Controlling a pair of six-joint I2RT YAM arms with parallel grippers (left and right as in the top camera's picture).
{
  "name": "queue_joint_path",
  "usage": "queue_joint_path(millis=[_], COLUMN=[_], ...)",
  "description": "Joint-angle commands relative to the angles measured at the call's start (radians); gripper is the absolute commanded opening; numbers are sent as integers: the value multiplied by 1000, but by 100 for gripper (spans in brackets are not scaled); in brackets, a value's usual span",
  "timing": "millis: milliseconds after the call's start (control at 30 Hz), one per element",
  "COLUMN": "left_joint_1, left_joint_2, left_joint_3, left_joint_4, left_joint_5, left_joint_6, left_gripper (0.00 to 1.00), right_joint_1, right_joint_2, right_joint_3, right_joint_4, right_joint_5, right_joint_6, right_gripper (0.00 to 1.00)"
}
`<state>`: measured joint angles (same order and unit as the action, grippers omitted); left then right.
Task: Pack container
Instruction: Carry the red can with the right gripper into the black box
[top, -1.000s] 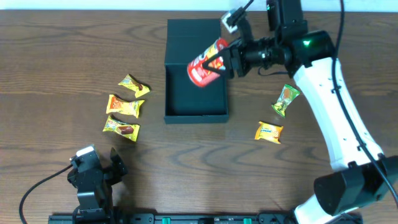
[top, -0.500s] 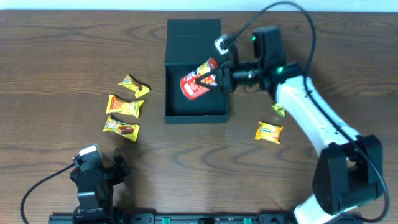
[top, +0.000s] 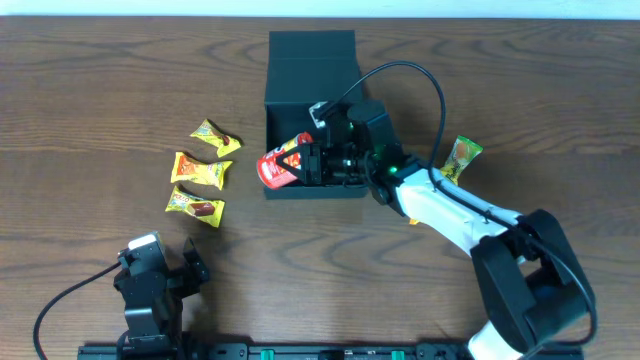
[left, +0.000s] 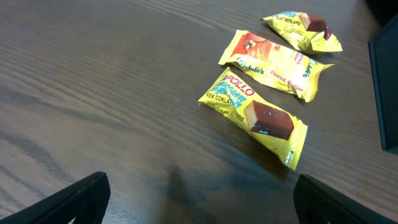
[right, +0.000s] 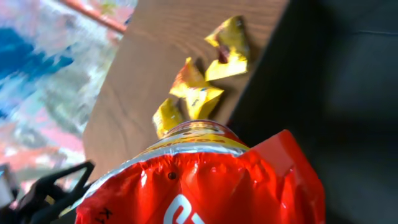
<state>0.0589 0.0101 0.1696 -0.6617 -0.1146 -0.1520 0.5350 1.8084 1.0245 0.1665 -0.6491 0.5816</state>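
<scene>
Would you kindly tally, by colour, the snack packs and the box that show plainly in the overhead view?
Yellow packets: 3
Green packet: 1
Red bag: 1
Dark container: 1
Total: 6

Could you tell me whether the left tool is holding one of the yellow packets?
No: the left tool is open and empty, and the yellow packets lie on the table beyond it.

My right arm (top: 450, 210) stretches out leftward with my right gripper (top: 308, 162) pinched on a red packet (top: 275, 168), while my left gripper (left: 202, 186) sits back, fingers spread wide.
</scene>
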Motion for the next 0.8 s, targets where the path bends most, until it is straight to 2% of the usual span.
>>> queue_joint_path(millis=[0, 167, 400, 467, 533, 600, 767], left_joint_1=[6, 6, 6, 6, 6, 6, 6], left_joint_2=[-6, -6, -6, -6, -6, -6, -6], left_joint_3=[-8, -8, -8, -8, -8, -8, -8], left_joint_4=[0, 0, 0, 0, 0, 0, 0], left_joint_5=[4, 4, 4, 4, 4, 5, 5], left_joint_6=[13, 13, 14, 14, 13, 13, 13], left_gripper=[96, 95, 95, 95, 96, 95, 96], right_joint_1=[-6, -24, -26, -26, -26, -26, -26], right_joint_2=[48, 50, 51, 51, 51, 51, 51], right_joint_3=[-2, -2, -2, -2, -2, -2, -2], right_joint_4=[16, 98, -11, -25, -25, -26, -29], right_joint_5=[50, 16, 51, 62, 63, 63, 63], right_joint_6=[51, 130, 185, 185, 185, 185, 185], right_gripper=[47, 49, 47, 50, 54, 69, 86])
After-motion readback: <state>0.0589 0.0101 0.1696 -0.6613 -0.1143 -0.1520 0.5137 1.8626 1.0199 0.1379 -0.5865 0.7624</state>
